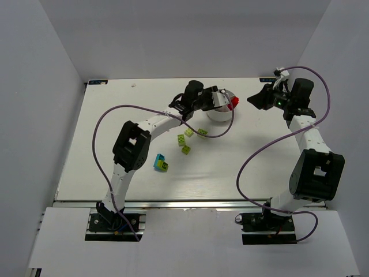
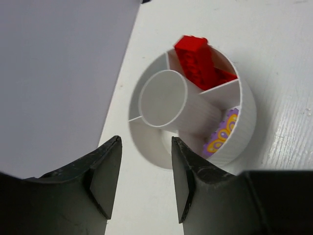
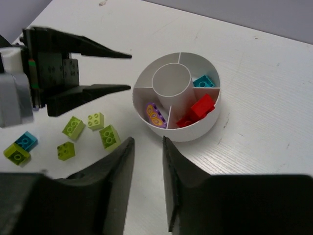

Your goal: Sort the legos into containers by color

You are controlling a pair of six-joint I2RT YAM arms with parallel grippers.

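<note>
The round white dish [image 1: 221, 113] stands at the table's far middle. In the right wrist view the dish [image 3: 146, 81] holds red bricks [image 3: 199, 108], a cyan brick [image 3: 203, 82] and a purple patterned brick [image 3: 155, 113] in separate wedges; its centre well [image 3: 171, 82] looks empty. Lime bricks [image 3: 109, 136] and a cyan-lime clump [image 3: 19, 147] lie on the table left of it. My left gripper [image 2: 145, 166] is open and empty, well above the table at the dish's left side. My right gripper [image 3: 148, 147] is open and empty, held right of the dish.
Loose lime bricks [image 1: 185, 150] and the cyan-lime clump [image 1: 160, 163] lie between the dish and the left arm. A purple cable [image 1: 144, 109] loops over the table. Grey walls close the back and sides.
</note>
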